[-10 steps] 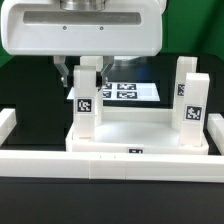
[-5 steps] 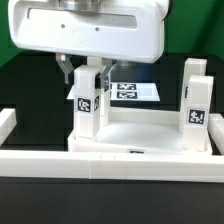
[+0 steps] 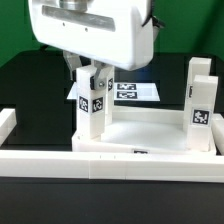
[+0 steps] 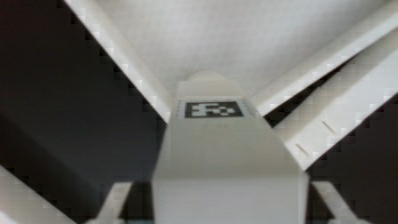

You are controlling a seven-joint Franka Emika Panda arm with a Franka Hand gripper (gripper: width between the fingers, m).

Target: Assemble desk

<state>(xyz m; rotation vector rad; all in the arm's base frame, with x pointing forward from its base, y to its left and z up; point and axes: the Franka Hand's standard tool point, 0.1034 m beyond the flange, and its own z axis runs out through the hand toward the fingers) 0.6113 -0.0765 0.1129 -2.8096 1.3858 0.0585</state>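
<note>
- Rails first: a long plain white border rail (image 3: 140, 160) runs across the front of my exterior view, with a shorter white rail piece (image 3: 6, 122) at the exterior view's left edge.
- Behind the front rail I see the large white plastic tray-like desk top (image 3: 150, 130), lying with its raised rim up on the black table (image 3: 30, 80).
- A short square white leg (image 3: 90, 108) with a black-and-white tag stands upright at the top's corner on the exterior view's left.
- The two-finger gripper (image 3: 88, 76) hangs from the white arm housing directly over that leg; its fingers (image 3: 99, 78) sit on either side of the leg's upper end, pinching it.
- In my wrist view the same leg (image 4: 217, 150) fills the centre, tag facing the camera, with a finger (image 4: 112, 205) at each side.
- A second tagged white leg (image 3: 202, 108) stands upright at the corner on the exterior view's right, well apart from the gripper.
- Farthest back, the flat white marker board (image 3: 133, 90) lies on the table beyond the top.
</note>
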